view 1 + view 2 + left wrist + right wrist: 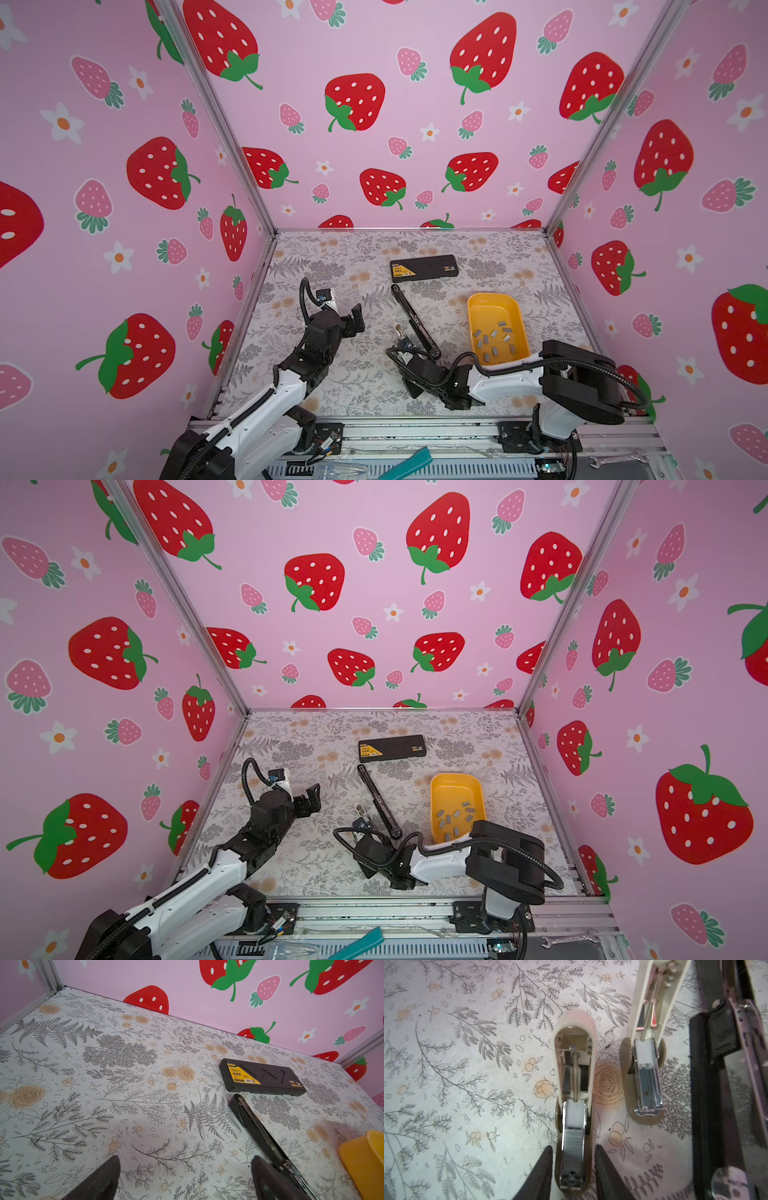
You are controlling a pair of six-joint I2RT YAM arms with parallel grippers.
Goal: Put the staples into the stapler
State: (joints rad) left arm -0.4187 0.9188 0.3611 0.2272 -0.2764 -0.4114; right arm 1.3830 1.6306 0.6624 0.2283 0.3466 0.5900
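**Containers and contents.** A yellow tray (473,307) on the worktop (353,386) holds roughly ten loose grey staples (493,333). One more staple strip (574,1140) lies in the open magazine of the loaded cream stapler (575,1064), and a closed black box (428,266) sits at the back. **Count.** There are two cream staplers, the second cream stapler (645,1076) lying open just beside the first, and one long black stapler (411,316). **Jaws.** The right jaws stand slightly apart astride the loaded cream stapler, with no clear grip on it, while the left jaws hang wide open and empty near the black stapler.
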